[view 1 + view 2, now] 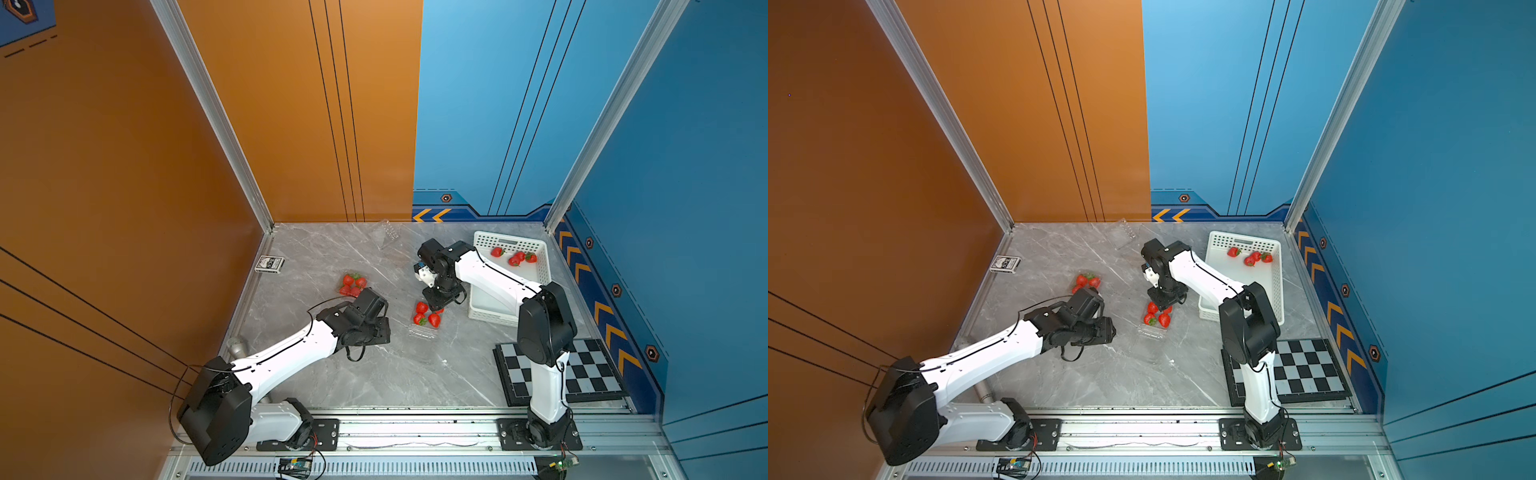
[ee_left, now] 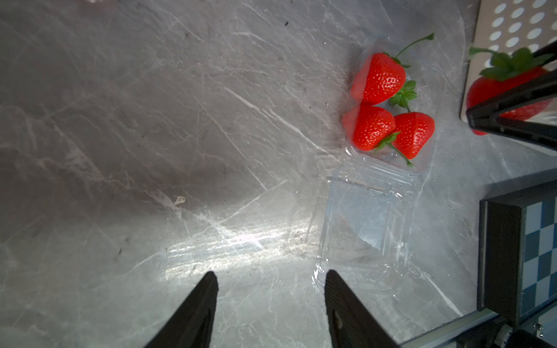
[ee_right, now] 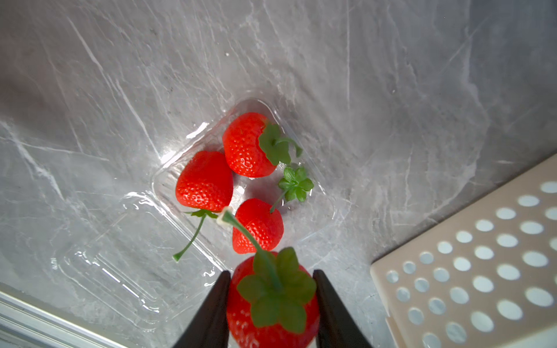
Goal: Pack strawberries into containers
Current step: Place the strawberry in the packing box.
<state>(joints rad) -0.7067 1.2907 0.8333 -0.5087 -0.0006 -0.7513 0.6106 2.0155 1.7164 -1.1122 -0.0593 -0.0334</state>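
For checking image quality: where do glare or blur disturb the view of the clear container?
Left wrist view: broad glare on the table beside the open container. Right wrist view: small glints on its rim, held strawberry slightly soft. Both top views: container barely visible.

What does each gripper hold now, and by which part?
The right gripper holds a strawberry by its red sides, cap free. The left gripper is open and holds nothing.

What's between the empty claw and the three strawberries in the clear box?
The box's flipped-open clear lid, lying flat. The left wrist view shows it between the left claw and those three strawberries.
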